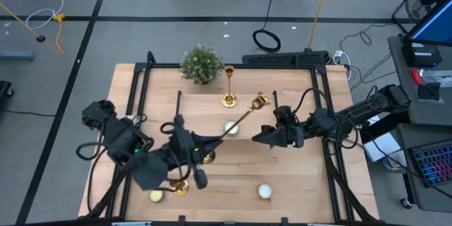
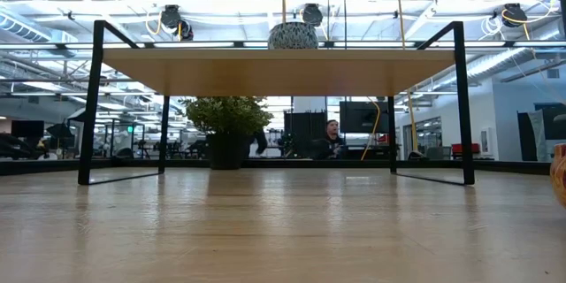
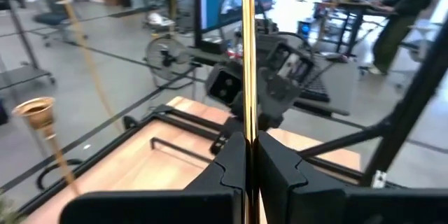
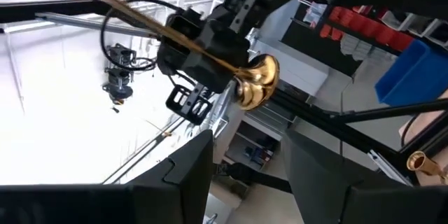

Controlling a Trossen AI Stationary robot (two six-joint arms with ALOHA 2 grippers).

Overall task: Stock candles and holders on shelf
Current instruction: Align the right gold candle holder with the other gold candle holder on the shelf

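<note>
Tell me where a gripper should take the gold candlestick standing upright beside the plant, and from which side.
Take the candlestick by its thin stem, midway between cup and flared base. It stands upright, so the stem is the narrow part. Probably come level from the side away from the plant, which crowds the other side.

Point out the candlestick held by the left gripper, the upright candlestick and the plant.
held candlestick (image 1: 240, 121), high view, mid-stem.
upright candlestick (image 1: 229, 100), high view, round base.
plant (image 1: 201, 64), high view, foliage centre.
</note>
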